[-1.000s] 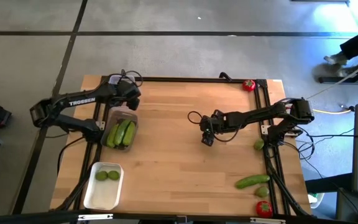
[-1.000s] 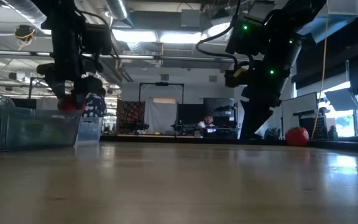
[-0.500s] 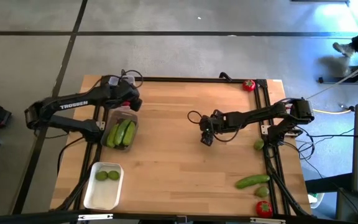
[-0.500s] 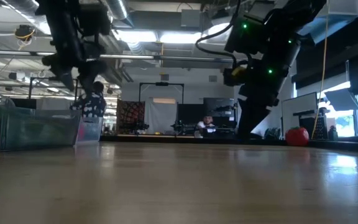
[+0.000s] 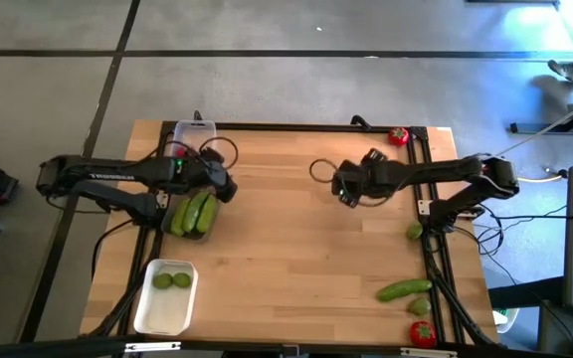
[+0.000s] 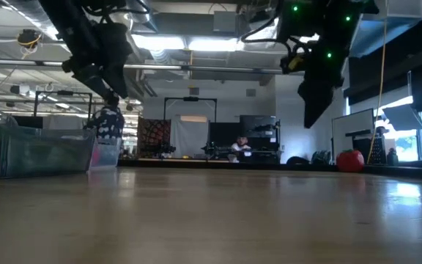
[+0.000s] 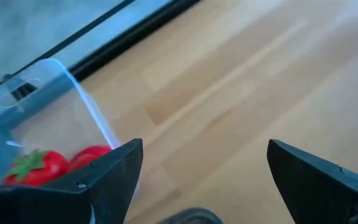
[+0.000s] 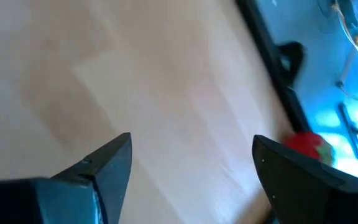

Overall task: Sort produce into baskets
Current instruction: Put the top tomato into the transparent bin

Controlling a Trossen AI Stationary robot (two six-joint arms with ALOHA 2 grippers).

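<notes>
My left gripper hangs open and empty over the wood just right of the clear basket that holds three cucumbers. A second clear basket at the far left holds two tomatoes. The white basket near the front left holds two limes. My right gripper hangs open and empty above the table's middle. On the right lie a tomato, a lime, a cucumber and another tomato.
A black frame rail runs along the table's far edge and down both sides. Bare wood spreads between the two arms. A person's feet show on the floor beyond the far right corner.
My left gripper has swung from above the far clear basket toward the table's near edge and middle, uncovering that basket. My right gripper has risen and gone toward the far edge, tipping less steeply down. Both have stayed open.
</notes>
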